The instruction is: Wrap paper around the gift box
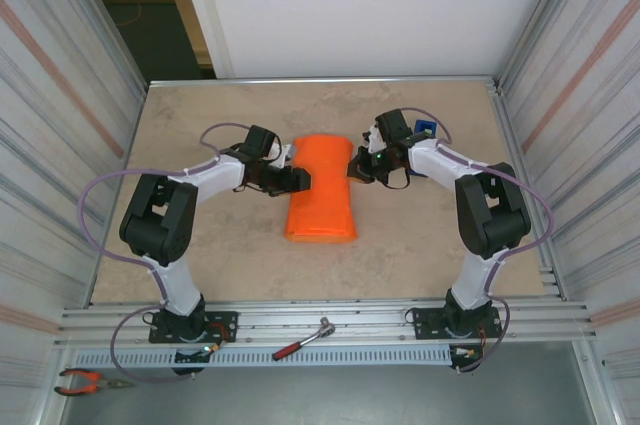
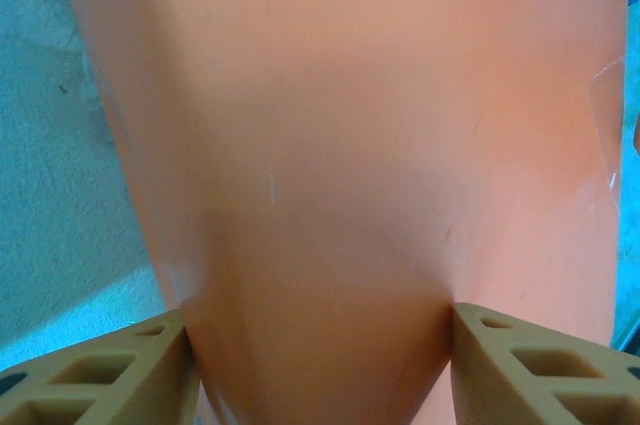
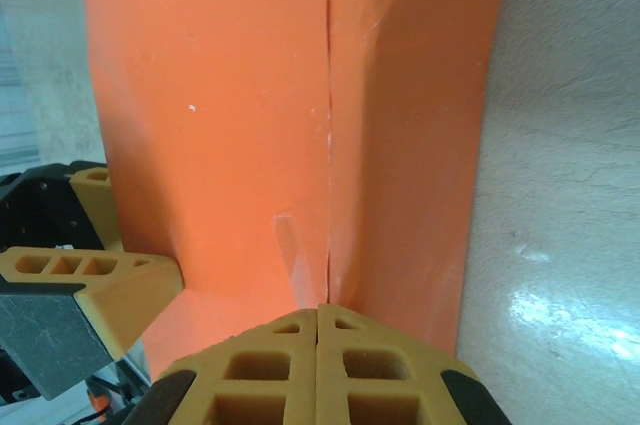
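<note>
The orange paper (image 1: 322, 190) lies folded into a long parcel at the middle of the table; the gift box is hidden inside it. My left gripper (image 1: 298, 179) holds the parcel's left side. In the left wrist view its tan fingers (image 2: 130, 365) press against both flanks of the paper (image 2: 350, 145), around the left gripper's midpoint (image 2: 320, 345). My right gripper (image 1: 354, 167) is shut, with its tips (image 3: 318, 310) resting on the paper (image 3: 220, 95) at the seam (image 3: 328, 145), beside a strip of clear tape (image 3: 288, 255).
A blue tape dispenser (image 1: 425, 129) stands behind the right arm. A red-handled ratchet (image 1: 303, 340) lies on the front rail and pliers (image 1: 85, 381) lie at the lower left. Corrugated walls close both sides. Bare table (image 1: 200, 265) surrounds the parcel.
</note>
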